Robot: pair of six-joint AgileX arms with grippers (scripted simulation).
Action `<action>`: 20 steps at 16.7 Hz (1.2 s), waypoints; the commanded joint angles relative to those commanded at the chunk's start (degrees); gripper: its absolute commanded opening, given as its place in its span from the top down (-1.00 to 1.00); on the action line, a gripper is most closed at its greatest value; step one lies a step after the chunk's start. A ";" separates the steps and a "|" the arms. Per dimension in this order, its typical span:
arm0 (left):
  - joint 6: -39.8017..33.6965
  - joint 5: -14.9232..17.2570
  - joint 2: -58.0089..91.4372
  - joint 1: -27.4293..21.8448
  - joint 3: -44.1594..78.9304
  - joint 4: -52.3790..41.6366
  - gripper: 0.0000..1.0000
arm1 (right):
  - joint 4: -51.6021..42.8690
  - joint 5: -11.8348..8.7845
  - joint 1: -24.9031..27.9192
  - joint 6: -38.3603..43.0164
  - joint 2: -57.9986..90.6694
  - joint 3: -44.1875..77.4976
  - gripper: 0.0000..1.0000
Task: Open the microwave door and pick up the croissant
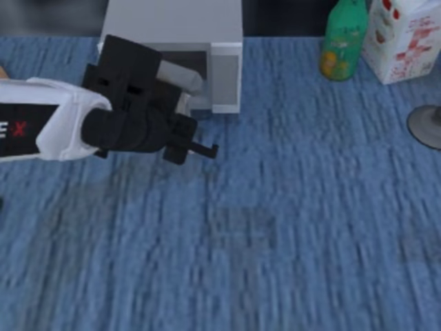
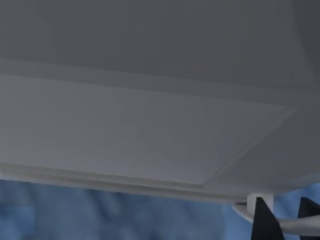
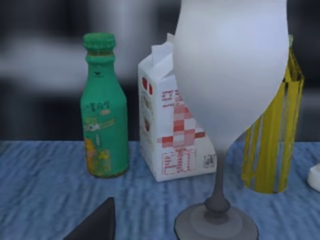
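Left end effector (image 1: 196, 141) sits just before microwave door (image 1: 180, 72).

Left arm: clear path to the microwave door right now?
Probably yes. The left end effector is already at the microwave door, nothing between them; the left wrist view fills with the door panel.
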 joint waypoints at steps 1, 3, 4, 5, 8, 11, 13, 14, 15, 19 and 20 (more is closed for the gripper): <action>0.00 0.00 0.00 0.00 0.00 0.00 1.00 | 0.00 0.00 0.00 0.00 0.00 0.00 -1.00; 0.00 0.00 0.00 0.00 0.00 0.00 1.00 | 0.00 0.00 0.00 0.00 0.00 0.00 -1.00; 0.00 0.00 0.00 0.00 0.00 0.00 1.00 | 0.00 0.00 0.00 0.00 0.00 0.00 -1.00; 0.00 0.00 0.00 0.00 0.00 0.00 1.00 | 0.00 0.00 0.00 0.00 0.00 0.00 -1.00; 0.00 0.00 0.00 0.00 0.00 0.00 1.00 | 0.00 0.00 0.00 0.00 0.00 0.00 -1.00; 0.00 0.00 0.00 0.00 0.00 0.00 1.00 | 0.00 0.00 0.00 0.00 0.00 0.00 -1.00; 0.00 0.00 0.00 0.00 0.00 0.00 1.00 | 0.00 0.00 0.00 0.00 0.00 0.00 -1.00; -0.31 0.45 0.07 -0.44 0.10 -0.04 1.00 | 0.00 0.00 0.00 0.00 0.00 0.00 -1.00; -0.15 0.57 0.04 -0.35 -0.02 -0.08 1.00 | 0.00 0.00 0.00 0.00 0.00 0.00 -1.00; 2.43 2.38 -1.05 0.94 -1.07 0.01 1.00 | 0.00 0.00 0.00 0.00 0.00 0.00 -1.00; 3.27 2.94 -1.37 1.27 -1.36 0.06 1.00 | 0.00 0.00 0.00 0.00 0.00 0.00 -1.00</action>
